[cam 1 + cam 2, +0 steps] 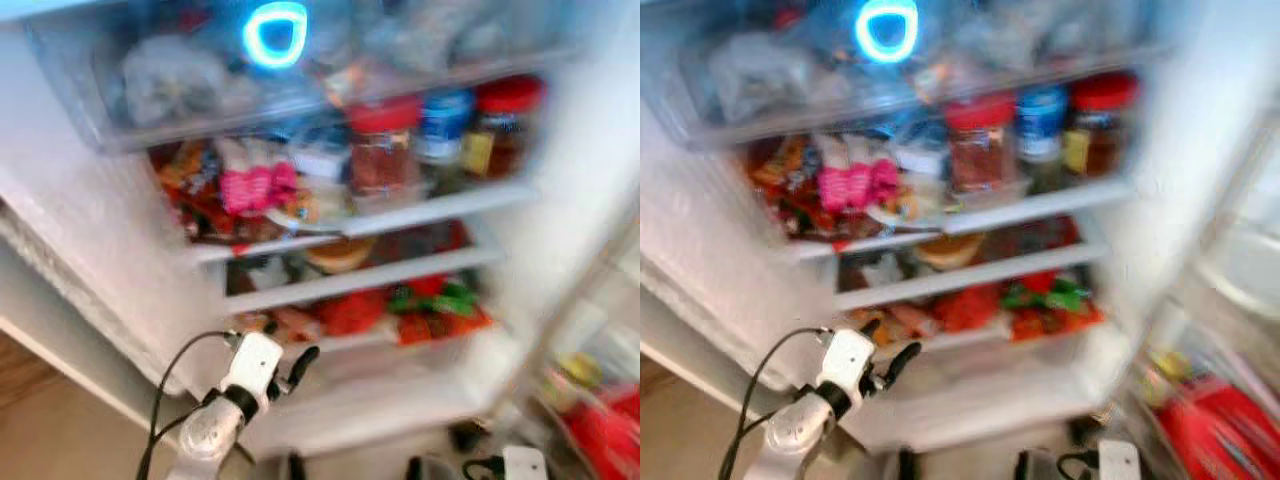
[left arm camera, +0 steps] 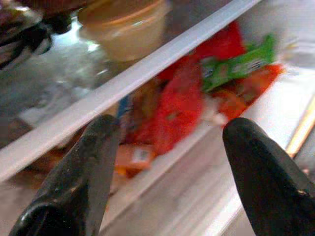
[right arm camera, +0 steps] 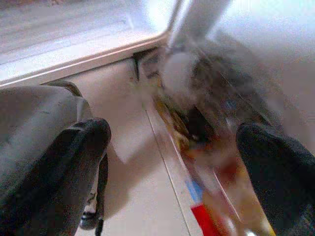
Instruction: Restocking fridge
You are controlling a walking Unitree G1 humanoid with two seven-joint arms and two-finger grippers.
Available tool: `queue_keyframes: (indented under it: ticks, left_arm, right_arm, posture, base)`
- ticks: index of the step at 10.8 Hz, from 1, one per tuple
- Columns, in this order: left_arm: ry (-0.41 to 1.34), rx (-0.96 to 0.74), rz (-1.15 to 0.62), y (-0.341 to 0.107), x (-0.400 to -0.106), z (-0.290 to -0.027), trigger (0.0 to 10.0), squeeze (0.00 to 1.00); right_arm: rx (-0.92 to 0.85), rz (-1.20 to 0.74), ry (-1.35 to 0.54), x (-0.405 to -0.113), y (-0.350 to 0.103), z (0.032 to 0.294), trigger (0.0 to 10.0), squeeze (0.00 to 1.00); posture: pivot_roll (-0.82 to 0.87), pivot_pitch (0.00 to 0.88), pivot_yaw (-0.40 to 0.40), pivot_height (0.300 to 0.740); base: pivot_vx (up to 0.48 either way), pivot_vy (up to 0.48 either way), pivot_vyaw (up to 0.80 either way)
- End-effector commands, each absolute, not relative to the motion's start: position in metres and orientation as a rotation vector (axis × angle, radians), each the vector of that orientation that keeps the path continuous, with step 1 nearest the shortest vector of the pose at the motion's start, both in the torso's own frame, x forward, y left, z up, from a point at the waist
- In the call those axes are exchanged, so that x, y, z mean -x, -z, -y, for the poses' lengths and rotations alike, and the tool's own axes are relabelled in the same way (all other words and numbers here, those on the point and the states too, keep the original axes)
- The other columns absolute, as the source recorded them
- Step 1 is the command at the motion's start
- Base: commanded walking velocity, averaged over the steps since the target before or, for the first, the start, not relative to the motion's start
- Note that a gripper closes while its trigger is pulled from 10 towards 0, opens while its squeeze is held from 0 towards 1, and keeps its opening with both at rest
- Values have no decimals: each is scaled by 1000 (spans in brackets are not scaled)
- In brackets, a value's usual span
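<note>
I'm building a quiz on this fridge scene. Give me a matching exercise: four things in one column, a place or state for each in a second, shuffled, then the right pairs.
Things:
1. red-lidded jar
2. pink package
3. green packet
4. left gripper

Places or states:
A. lowest shelf, among red bags
B. open, in front of the fridge's bottom shelf
C. upper shelf, left of the jars
D. upper shelf, beside a blue-lidded jar

Pairs: 1-D, 2-C, 3-A, 4-B

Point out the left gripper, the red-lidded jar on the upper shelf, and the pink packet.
left gripper [image 1: 300, 365], left eye view, between its black fingertips.
red-lidded jar [image 1: 380, 160], left eye view, on the jar's body below the lid.
pink packet [image 1: 255, 187], left eye view, middle of the packet.
</note>
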State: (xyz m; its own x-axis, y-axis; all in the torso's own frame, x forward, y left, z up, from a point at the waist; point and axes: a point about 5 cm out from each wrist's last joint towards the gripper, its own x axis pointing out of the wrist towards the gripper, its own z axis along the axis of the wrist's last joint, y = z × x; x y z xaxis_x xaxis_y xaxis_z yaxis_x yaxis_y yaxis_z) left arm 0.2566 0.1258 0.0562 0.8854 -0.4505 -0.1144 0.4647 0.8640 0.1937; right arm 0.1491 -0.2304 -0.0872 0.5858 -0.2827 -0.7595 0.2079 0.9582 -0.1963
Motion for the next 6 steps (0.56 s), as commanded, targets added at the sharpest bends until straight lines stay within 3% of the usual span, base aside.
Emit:
queue_keyframes:
  ticks: [1,4,6]
  left_arm:
    - [443,-200,-92,-55,-258,-136,10000,0]
    - [316,-139,-146,-51,-264,-155,10000,0]
    - [101,-107,-335,-26,-268,-194,10000,0]
  right_arm:
    - [69,-921,243,-146,92,218,10000,0]
    - [68,-922,247,-146,91,220,10000,0]
    - [65,-932,242,-145,92,221,10000,0]
  posture:
    - [-9,18,98,641]
    - [-2,29,90,641]
    - [6,35,77,641]
  base:
    - [-345,0,0]
    - [-331,0,0]
    - [0,0,0]
